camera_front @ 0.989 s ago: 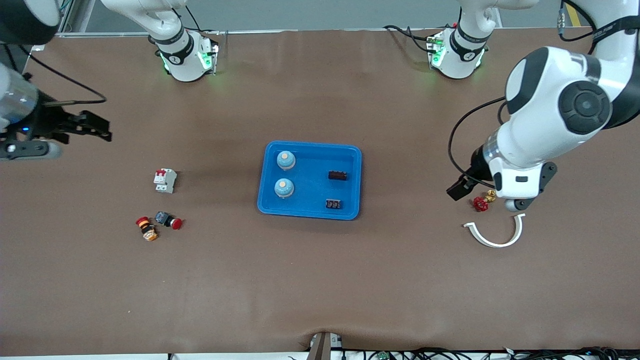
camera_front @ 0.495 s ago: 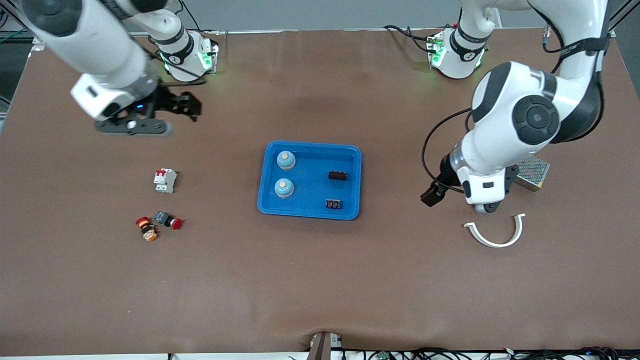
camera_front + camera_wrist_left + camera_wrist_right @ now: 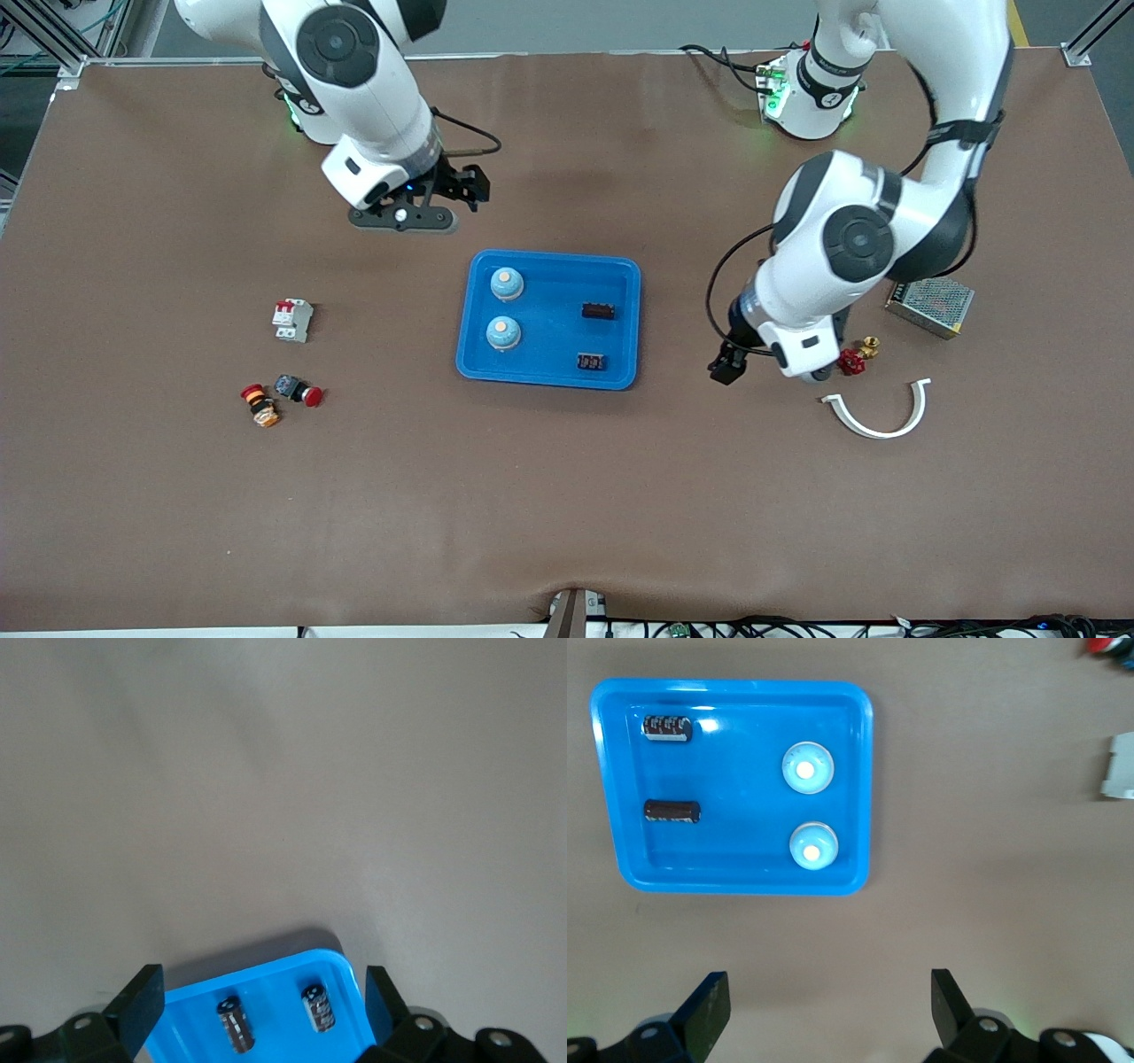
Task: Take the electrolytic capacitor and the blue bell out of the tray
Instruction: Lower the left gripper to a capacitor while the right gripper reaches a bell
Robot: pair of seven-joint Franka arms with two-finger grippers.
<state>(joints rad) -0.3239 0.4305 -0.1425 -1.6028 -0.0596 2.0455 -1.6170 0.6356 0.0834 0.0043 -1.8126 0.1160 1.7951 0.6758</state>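
Tray (image 3: 547, 377), blue, sits mid-table in the front view; inside it two light-blue bells (image 3: 506, 283) (image 3: 502, 333) stand along the wall toward the right arm's end, and two dark capacitors (image 3: 599, 311) (image 3: 591, 361) lie along the wall toward the left arm's end, all four apart from one another and from the rim. Right gripper (image 3: 461, 188) hangs over bare table just past the tray's edge that lies farthest from the front camera, fingers spread, holding nothing. Left gripper (image 3: 728, 365) hangs over bare table beside the tray's edge toward the left arm's end, also spread and empty. A red valve (image 3: 852, 361), white curved clip (image 3: 877, 412) and metal mesh box (image 3: 930, 305) lie near the left arm; a white breaker (image 3: 292, 320) and two push buttons (image 3: 298, 390) (image 3: 260, 405) lie toward the right arm's end, well apart from the tray. Wide bare table remains nearer the front camera. Left wrist view: both fingers (image 3: 140, 1003) stand wide apart, framing a tray corner (image 3: 341, 958) with the capacitors (image 3: 234, 1025) (image 3: 319, 1007) lying inside; the rest is bare table. Right wrist view: fingers (image 3: 948, 999) apart with the whole tray (image 3: 744, 881) in sight, bells (image 3: 807, 767) (image 3: 812, 845) and capacitors (image 3: 667, 727) (image 3: 672, 811) clear of its walls; the breaker (image 3: 1121, 767) shows at the frame edge.
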